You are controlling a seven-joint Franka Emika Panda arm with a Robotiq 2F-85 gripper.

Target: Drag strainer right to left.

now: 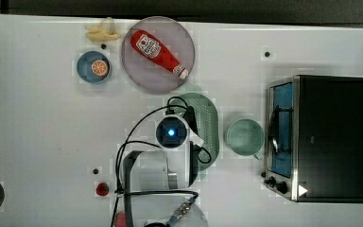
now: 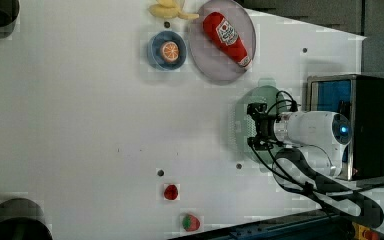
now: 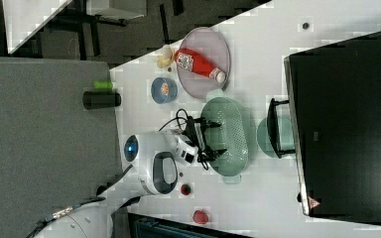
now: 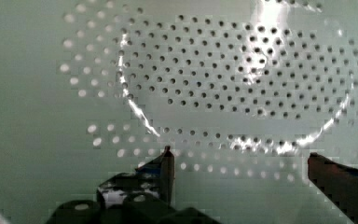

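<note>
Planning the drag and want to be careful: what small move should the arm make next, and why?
Probably keep moving left, dragging the strainer along. The gripper is open, its fingers spread down inside the strainer, gripping nothing, so it likely can drag the bowl by its wall without going lower.

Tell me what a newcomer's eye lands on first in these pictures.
First, the white robot arm's open gripper down inside the pale sage-green perforated oval plastic strainer at the table's middle. Next, the red ketchup bottle lying on the grey-purple round plate, above the strainer in the top view. Then the black toaster oven at the top view's right.
</note>
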